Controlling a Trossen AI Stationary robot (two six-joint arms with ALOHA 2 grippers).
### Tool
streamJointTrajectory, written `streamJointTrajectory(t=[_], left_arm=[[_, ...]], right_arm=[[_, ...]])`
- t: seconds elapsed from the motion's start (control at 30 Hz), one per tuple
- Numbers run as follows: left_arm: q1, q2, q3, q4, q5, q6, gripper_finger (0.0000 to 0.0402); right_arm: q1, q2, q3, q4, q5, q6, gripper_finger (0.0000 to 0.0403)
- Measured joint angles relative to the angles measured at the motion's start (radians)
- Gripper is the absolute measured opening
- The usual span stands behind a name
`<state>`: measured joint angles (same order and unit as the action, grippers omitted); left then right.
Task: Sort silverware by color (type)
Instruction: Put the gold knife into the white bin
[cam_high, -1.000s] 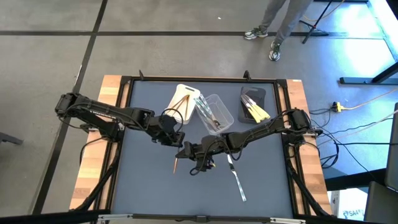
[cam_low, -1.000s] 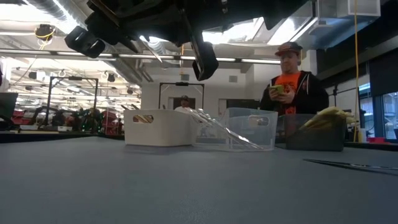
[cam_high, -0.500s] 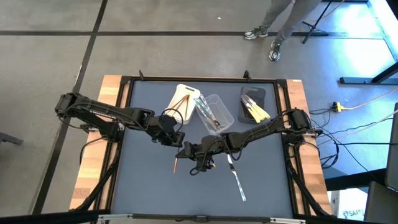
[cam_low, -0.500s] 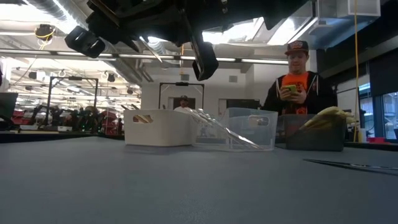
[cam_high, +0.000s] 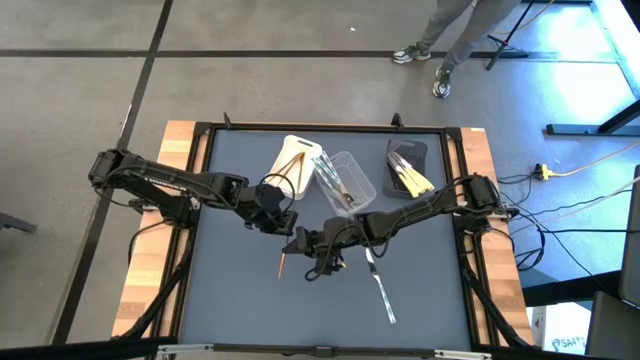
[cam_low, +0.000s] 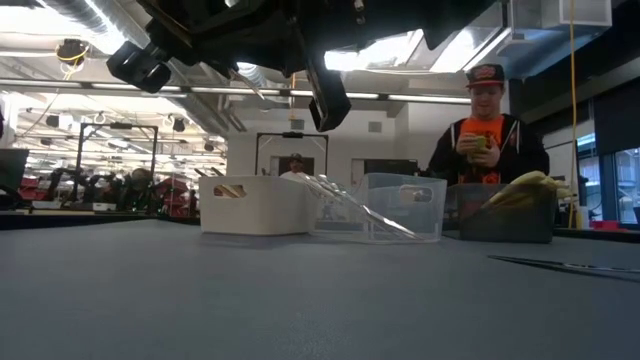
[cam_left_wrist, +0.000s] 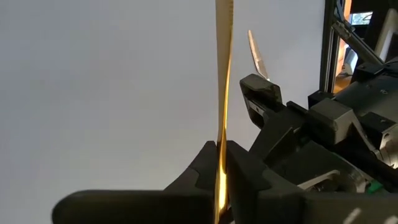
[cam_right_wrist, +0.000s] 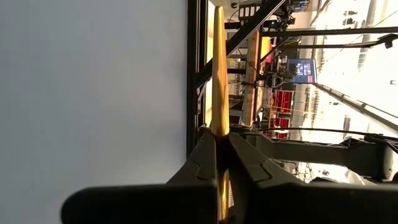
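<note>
Where the two arms meet: just off the table's middle, toward 9 o'clock in the high view, held up off the table top.
Metal piece (cam_high: 282, 264): thin and tan-orange. It sticks out toward 7 o'clock from the two grippers, and which kind of silverware it is cannot be told.
Left gripper (cam_left_wrist: 221, 157): squeezed tight on a tan-orange strip, which runs straight out between its dark fingers.
Right gripper (cam_right_wrist: 218, 149): also clamped on a tan-orange strip. It looks like the same piece, pinched from the other side, but the high view is too small to be sure.
How it will handle: very light, flat and stiff, and it could snap if bent or if the two arms pull different ways. A soft, steady pinch should be enough, though the metal looks smooth and slippery.
Where to hold it: on the flat sides, near the middle of its length, so it does not swing or twist.
White tub (cam_high: 296, 160): at 11 o'clock on the table, with more tan-orange pieces inside — likely where this one belongs.
Clear tub (cam_high: 358, 185): at 12 o'clock, holding silver metal pieces.
Dark grey tub (cam_high: 410, 152): at 1 o'clock, holding yellow pieces (cam_high: 413, 182).
Loose silver piece (cam_high: 379, 287): lying flat on the table at 5 o'clock, not yet sorted. It is smooth and thin, so it may slip in a pinch.
Person (cam_low: 486, 128): stands behind the table, well away from the arms.
</note>
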<state>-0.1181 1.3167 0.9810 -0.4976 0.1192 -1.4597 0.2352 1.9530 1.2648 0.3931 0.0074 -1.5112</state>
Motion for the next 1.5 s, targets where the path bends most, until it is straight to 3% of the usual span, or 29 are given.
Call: streamJointTrajectory(t=[0.77,1.2,1.5], left_arm=[[0.0,0.0,0.0,0.0,0.002,-0.004,0.0006],[0.0,0.0,0.0,-0.007,0.006,-0.003,0.0006],[0.014,0.0,0.0,-0.003,0.023,-0.003,0.0006]], right_arm=[[0.0,0.0,0.0,0.001,0.0,0.003,0.0007],[0.001,0.0,0.0,0.005,0.0,0.003,0.0123],[0.001,0.0,0.0,0.003,0.013,0.021,0.0136]])
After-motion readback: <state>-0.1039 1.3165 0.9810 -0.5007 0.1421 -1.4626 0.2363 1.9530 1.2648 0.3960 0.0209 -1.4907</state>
